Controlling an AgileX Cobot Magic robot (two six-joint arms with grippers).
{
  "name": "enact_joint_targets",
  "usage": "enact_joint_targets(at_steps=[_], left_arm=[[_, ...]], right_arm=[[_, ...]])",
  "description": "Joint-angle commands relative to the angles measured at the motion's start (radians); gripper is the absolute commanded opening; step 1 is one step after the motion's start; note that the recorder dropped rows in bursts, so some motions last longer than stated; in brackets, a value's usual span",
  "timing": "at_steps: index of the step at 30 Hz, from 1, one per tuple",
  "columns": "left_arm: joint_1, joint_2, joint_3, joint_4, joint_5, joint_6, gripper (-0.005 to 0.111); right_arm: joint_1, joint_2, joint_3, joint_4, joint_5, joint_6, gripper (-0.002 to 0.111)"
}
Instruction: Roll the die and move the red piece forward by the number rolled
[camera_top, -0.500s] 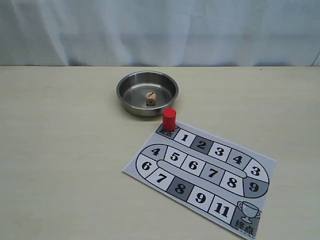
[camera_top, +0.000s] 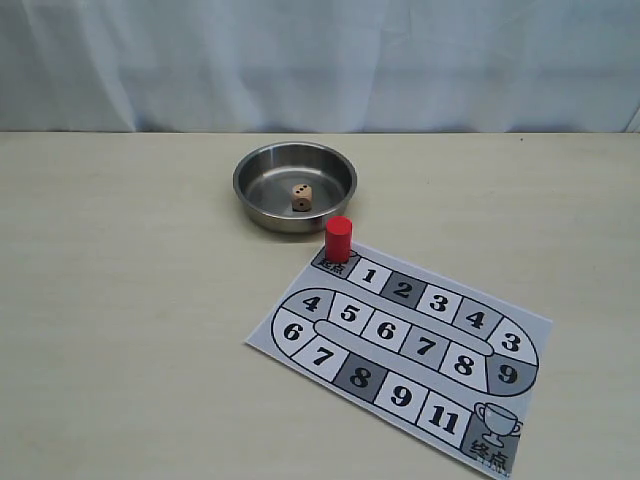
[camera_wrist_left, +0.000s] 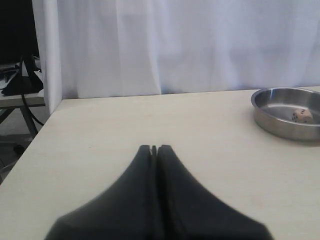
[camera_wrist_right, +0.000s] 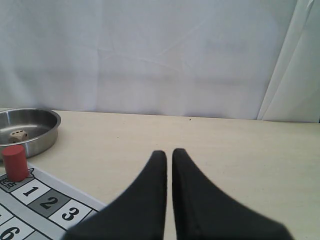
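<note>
The die (camera_top: 301, 197) is a small tan cube lying inside the steel bowl (camera_top: 243, 183); it also shows in the left wrist view (camera_wrist_left: 301, 115) and the right wrist view (camera_wrist_right: 19, 135). Just in front of the bowl, the red piece (camera_top: 338, 238) stands upright on the start square of the numbered board (camera_top: 425, 345). From the right wrist the red piece (camera_wrist_right: 14, 162) is far off to one side. My left gripper (camera_wrist_left: 155, 148) is shut and empty over bare table. My right gripper (camera_wrist_right: 169, 152) is shut with a thin slit, holding nothing. Neither gripper appears in the exterior view.
The bowl (camera_wrist_left: 280, 127) sits mid-table, with the board (camera_wrist_right: 45, 202) lying angled from it toward the front right. A white curtain backs the table. The table's left edge (camera_wrist_left: 35, 140) drops off beside a stand with cables.
</note>
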Motion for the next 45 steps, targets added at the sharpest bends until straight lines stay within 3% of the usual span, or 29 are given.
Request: enact_joint_targets(at_steps=[1, 5, 10, 14, 16, 21, 27, 31, 37, 45], left_arm=[[0.001, -0.003, 0.003, -0.002, -0.043, 0.002, 0.000], [0.001, -0.003, 0.003, -0.002, -0.131, 0.002, 0.000], [0.001, -0.003, 0.003, -0.078, -0.352, -0.104, 0.000], [0.001, -0.003, -0.052, -0.167, -0.359, -0.114, 0.000], [0.001, -0.003, -0.109, -0.189, -0.319, -0.114, 0.000], [0.001, -0.003, -0.334, -0.177, 0.041, -0.103, 0.000], [0.001, 0.061, -0.481, -0.159, 0.238, -0.096, 0.000], [0.001, 0.167, -0.539, -0.159, 0.254, -0.079, 0.000], [0.001, 0.358, -0.549, -0.177, 0.125, -0.079, 0.000], [0.001, 0.627, -0.552, -0.177, 0.087, -0.073, 0.000]], right_arm=[[-0.002, -0.004, 0.001, -0.002, -0.006, 0.001, 0.004], [-0.002, -0.004, 0.001, -0.002, -0.006, 0.001, 0.004], [-0.002, -0.004, 0.001, -0.002, -0.006, 0.001, 0.004], [-0.002, -0.004, 0.001, -0.002, -0.006, 0.001, 0.004], [-0.002, -0.004, 0.001, -0.002, -0.006, 0.001, 0.004], [-0.002, -0.004, 0.001, -0.002, -0.006, 0.001, 0.004], [-0.002, -0.004, 0.001, -0.002, -0.006, 0.001, 0.004], [-0.002, -0.004, 0.001, -0.002, -0.006, 0.001, 0.004], [-0.002, -0.004, 0.001, -0.002, -0.006, 0.001, 0.004], [-0.002, -0.004, 0.001, -0.002, -0.006, 0.001, 0.004]])
